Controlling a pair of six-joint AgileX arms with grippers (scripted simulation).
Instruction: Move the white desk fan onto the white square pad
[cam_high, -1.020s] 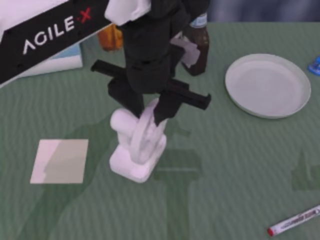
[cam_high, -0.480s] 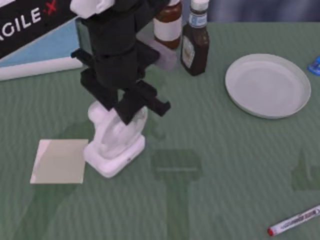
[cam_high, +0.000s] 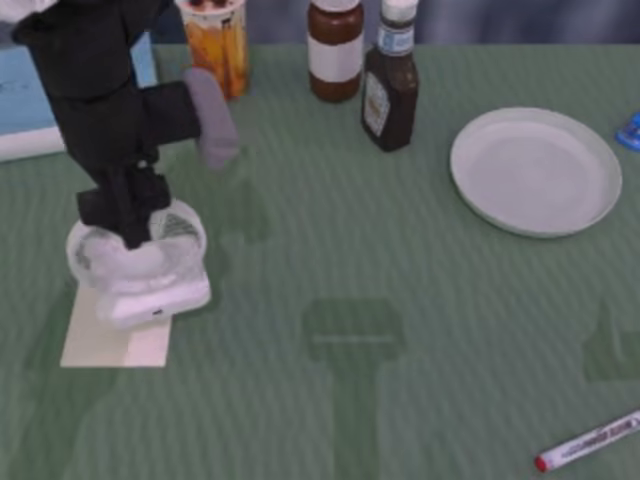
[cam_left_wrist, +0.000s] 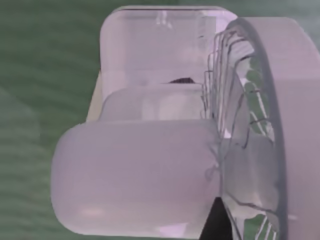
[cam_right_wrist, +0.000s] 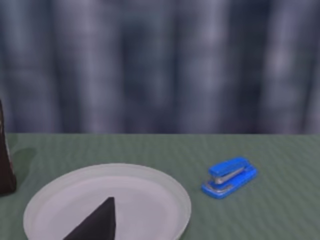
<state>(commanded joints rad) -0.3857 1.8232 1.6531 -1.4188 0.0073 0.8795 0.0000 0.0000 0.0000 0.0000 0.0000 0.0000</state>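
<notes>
On the green table (cam_high: 420, 300), left end effector (cam_high: 135, 235) clamps the white desk fan (cam_high: 140, 265) from above.

Left arm reaches in from the top view's upper left, wrist pointing straight down, left gripper (cam_high: 128, 232) low over the table's left side, fingers clamped. Right arm sits parked off at the right.

Boxy matte-black left arm (cam_high: 105, 110) with a pale grey rounded block on its side; white shell piece at the top.
</notes>
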